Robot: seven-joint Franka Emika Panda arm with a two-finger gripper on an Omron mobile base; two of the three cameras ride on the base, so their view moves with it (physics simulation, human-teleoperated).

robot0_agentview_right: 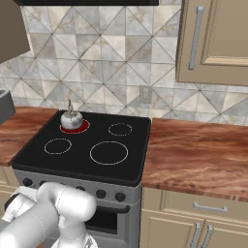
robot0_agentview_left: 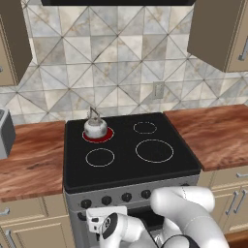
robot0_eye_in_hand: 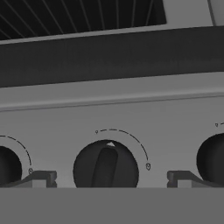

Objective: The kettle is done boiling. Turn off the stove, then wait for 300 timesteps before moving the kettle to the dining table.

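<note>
stove (robot0_agentview_left: 131,145): rigid steel range, rear-left burner glowing red | kettle (robot0_agentview_left: 95,127): on that red burner; probably light, hard, slick, hot, best lifted by arched wire handle | knob (robot0_eye_in_hand: 105,165): small ridged dial, pinch across bar | gripper (robot0_eye_in_hand: 109,178): jaws fully spread, straddling knob, holding nothing

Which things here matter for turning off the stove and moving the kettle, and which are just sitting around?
For the job:
- kettle on the glowing red burner
- stove
- knob, framed by the open gripper

Just lying about:
- wood counters
- wall cabinets
- wall outlet
</note>
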